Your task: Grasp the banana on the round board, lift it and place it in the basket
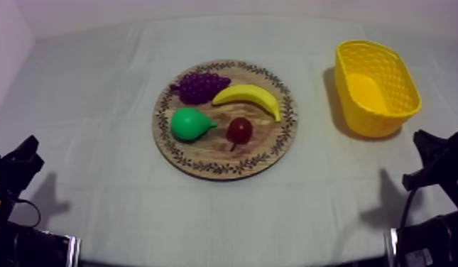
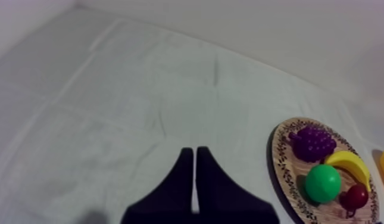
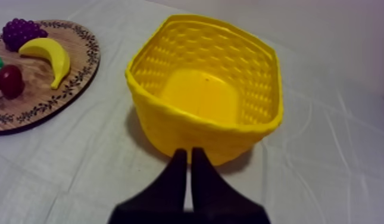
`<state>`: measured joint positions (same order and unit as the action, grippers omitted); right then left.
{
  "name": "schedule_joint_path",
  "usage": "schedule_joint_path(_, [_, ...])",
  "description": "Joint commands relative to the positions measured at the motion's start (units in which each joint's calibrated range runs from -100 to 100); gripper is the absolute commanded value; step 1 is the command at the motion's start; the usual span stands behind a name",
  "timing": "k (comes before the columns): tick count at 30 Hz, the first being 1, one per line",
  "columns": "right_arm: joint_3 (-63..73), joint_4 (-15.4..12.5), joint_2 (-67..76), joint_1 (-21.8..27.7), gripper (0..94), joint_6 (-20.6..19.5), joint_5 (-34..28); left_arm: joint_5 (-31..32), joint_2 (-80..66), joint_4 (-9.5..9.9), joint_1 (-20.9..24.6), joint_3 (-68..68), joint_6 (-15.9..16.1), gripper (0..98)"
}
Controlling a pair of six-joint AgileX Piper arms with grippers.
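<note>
A creased grey-white cloth (image 1: 96,106) spreads across the frame, with a pale wall (image 1: 203,7) along the top edge. The board (image 1: 203,165) lies at centre. The banana (image 1: 251,96) rests on its upper right part, touching the grapes (image 1: 198,86), above the pear (image 1: 189,123) and the small red fruit (image 1: 239,130). The basket (image 1: 409,99) stands at upper right, apart from the board. The left arm (image 1: 15,167) sits low at lower left, the right arm (image 1: 437,160) at lower right. The left gripper (image 2: 195,156) is pressed into a narrow wedge over bare cloth, gripping nothing. The right gripper (image 3: 189,154) is closed likewise, just before the basket.
</note>
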<state>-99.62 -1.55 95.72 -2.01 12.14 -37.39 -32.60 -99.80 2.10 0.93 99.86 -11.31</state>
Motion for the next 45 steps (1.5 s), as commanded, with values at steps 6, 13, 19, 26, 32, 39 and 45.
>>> schedule_joint_path(6, [-0.05, 0.01, 0.04, 0.02, 0.3, -0.01, 0.05, 0.02, -0.03, -0.02, -0.03, 0.03, 0.01, 0.1])
schedule_joint_path(13, [-0.05, 0.01, 0.04, 0.02, 0.3, -0.01, 0.05, 0.02, -0.03, -0.02, -0.03, 0.03, 0.01, 0.1])
schedule_joint_path(19, [-0.05, 0.01, 0.04, 0.02, 0.3, -0.01, 0.05, 0.02, -0.03, -0.02, -0.03, 0.03, 0.01, 0.1])
schedule_joint_path(26, [-0.05, 0.01, 0.04, 0.02, 0.3, -0.01, 0.05, 0.02, -0.03, -0.02, -0.03, 0.03, 0.01, 0.1])
schedule_joint_path(32, [0.56, 0.44, -0.36, -0.41, 0.3, -0.1, -3.06, 0.02, -0.03, -0.02, -0.03, 0.03, 0.01, 0.1])
schedule_joint_path(39, [8.84, 0.83, -14.61, 0.17, 0.2, 2.06, -2.0, 0.02, -0.03, -0.02, -0.03, 0.03, -0.02, 0.1])
schedule_joint_path(45, [33.05, -1.14, -34.88, 3.06, 0.2, 3.58, -7.74, 0.02, -0.03, -0.02, -0.03, 0.03, 0.0, 0.1])
